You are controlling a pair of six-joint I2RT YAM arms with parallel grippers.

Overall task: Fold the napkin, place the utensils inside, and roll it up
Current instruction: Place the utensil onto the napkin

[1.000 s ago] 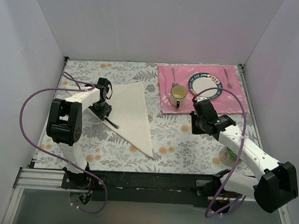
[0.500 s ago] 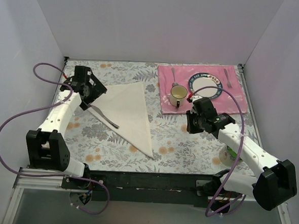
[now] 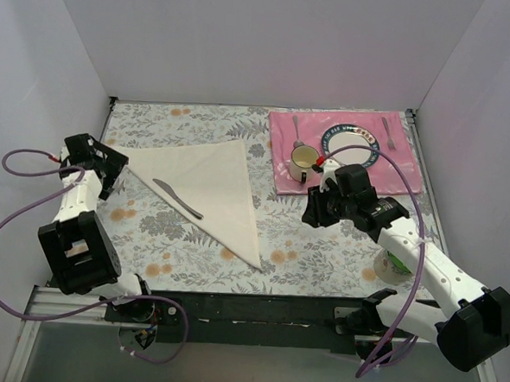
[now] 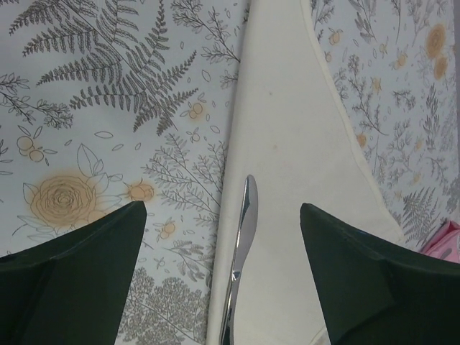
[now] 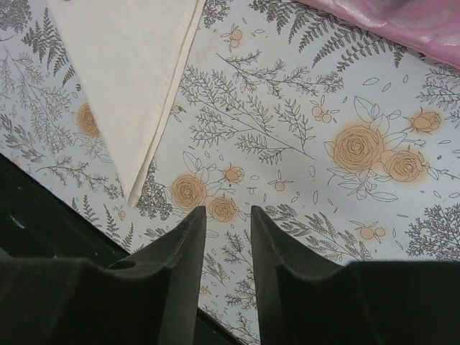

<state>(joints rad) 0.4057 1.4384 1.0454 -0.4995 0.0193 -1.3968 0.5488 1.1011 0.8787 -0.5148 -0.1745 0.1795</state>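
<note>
Moved: left gripper (image 4: 223, 208) pulled back leftward, jaws wide, released | right gripper (image 5: 228, 212) slightly parted, empty | cup (image 3: 303, 158) on placemat (image 3: 281, 182), contents unclear | knife (image 3: 178, 198) lies diagonally on folded napkin (image 3: 221, 176)

Off-white on the napkin (image 3: 213, 175); silver on the knife (image 3: 178, 198); grey ferns, orange roses across the tablecloth (image 3: 191, 248); pink placemat (image 3: 279, 158); white plate (image 3: 349, 143), dark blue rim.
</note>
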